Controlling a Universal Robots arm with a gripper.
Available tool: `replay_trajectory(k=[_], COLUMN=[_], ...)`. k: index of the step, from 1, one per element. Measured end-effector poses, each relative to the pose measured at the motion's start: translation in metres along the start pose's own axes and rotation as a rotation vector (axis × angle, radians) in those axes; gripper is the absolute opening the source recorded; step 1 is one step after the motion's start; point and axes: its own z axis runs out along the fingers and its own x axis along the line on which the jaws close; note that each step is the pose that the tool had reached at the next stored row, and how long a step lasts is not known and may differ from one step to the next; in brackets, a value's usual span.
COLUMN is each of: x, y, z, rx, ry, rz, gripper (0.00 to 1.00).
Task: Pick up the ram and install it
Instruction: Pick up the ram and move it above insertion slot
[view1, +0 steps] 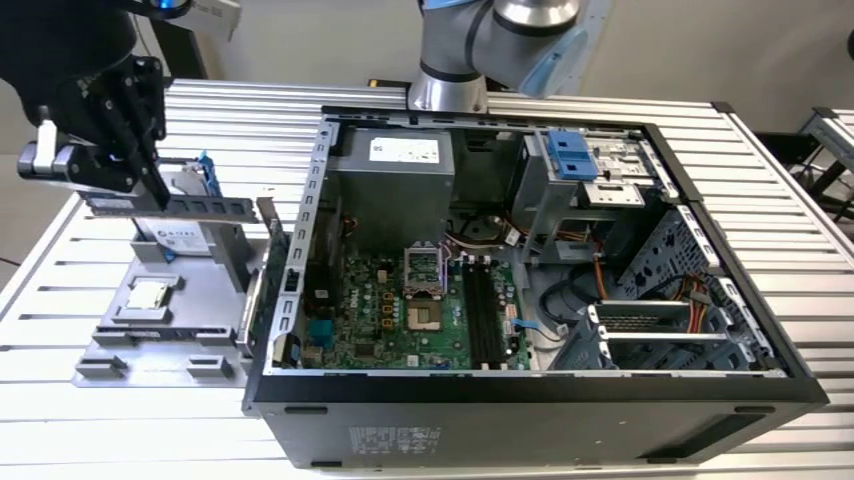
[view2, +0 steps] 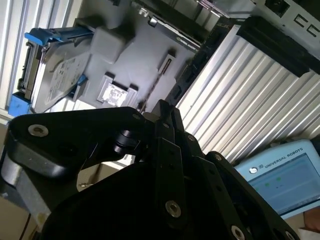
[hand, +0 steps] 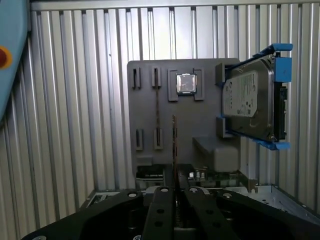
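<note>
First wrist view: claw (hand: 175, 192) clamped tight on the ram (hand: 174, 145), a thin dark stick seen edge-on over the grey tray (hand: 145, 105), label side hidden.

Black end effector (view1: 150, 188), high at the exterior view's left, clamped on the ram (view1: 207, 208)
</note>
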Motion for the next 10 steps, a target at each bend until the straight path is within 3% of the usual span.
replay_trajectory(k=[10], x=[-0.0013], y=[-0.0230], z=[-0.0002], rx=[0.0000], ry=[0.0000], rz=[0.000], gripper=[0.00])
